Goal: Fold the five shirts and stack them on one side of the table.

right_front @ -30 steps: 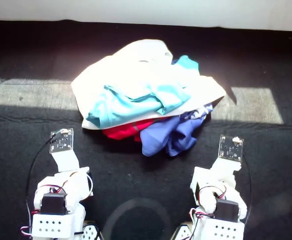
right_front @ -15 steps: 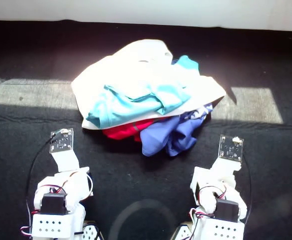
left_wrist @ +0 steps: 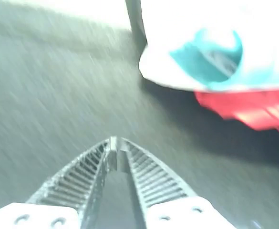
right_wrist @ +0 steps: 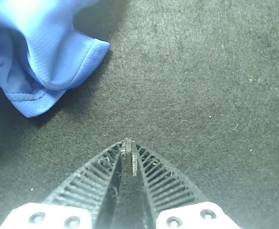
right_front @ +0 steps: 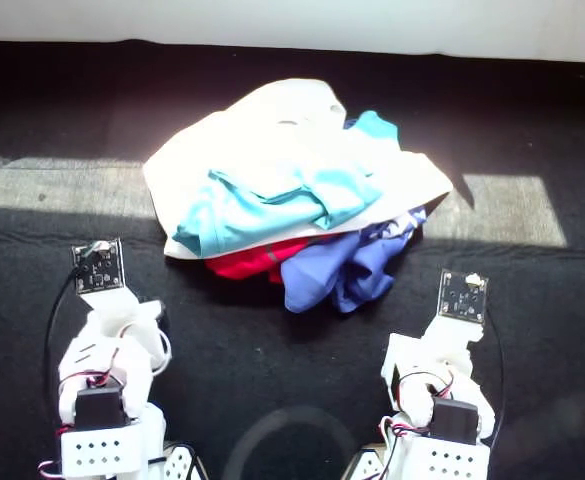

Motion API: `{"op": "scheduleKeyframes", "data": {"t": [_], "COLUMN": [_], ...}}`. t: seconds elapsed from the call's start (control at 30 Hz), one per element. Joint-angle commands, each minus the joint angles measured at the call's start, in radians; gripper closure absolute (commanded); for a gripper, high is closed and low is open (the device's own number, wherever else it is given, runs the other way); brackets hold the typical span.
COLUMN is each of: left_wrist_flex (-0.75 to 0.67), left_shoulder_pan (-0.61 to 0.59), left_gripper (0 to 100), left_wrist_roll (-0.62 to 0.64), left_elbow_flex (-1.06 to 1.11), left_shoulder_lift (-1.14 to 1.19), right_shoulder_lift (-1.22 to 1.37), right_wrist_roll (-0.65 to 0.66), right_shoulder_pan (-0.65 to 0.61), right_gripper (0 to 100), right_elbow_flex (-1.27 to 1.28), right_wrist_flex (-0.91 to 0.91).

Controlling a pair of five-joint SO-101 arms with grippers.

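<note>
A heap of crumpled shirts lies mid-table: a white shirt on top, a turquoise shirt across it, a red shirt and a blue shirt at the near side. My left gripper is shut over bare black cloth, with the white shirt, turquoise shirt and red shirt ahead of it. My right gripper is shut and empty, a short way from the blue shirt. Both arms sit at the table's near edge, the left arm and the right arm.
The table is covered in black cloth, with sunlit bands at the left and the right. A pale wall strip runs along the far edge. Bare cloth lies on both sides of the heap.
The left arm has swung toward the left and a little farther out from its base. The right arm and the shirts have stayed put.
</note>
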Motion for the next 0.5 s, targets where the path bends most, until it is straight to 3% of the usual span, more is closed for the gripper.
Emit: {"op": "scheduleKeyframes", "data": {"t": [0.0,0.2,0.3,0.47], "left_wrist_flex": [-0.078,-0.089,-0.089,-0.081], "left_shoulder_pan": [-0.088,-0.147,-0.068,0.064], "left_gripper": [84,74,70,71], "left_wrist_roll": [-0.181,-0.186,-0.184,-0.183], "left_elbow_flex": [0.013,0.008,0.005,-0.09], "left_shoulder_lift": [-0.004,-0.004,-0.004,0.005], "right_shoulder_lift": [-0.008,-0.008,-0.008,-0.008], "right_wrist_roll": [-0.005,-0.005,-0.005,-0.005], "right_shoulder_pan": [0.008,0.008,0.008,0.008], "right_gripper": [99.0,99.0,99.0,99.0], "right_elbow_flex": [0.127,0.127,0.127,0.127], "right_wrist_flex": [-0.012,-0.012,-0.012,-0.012]}}
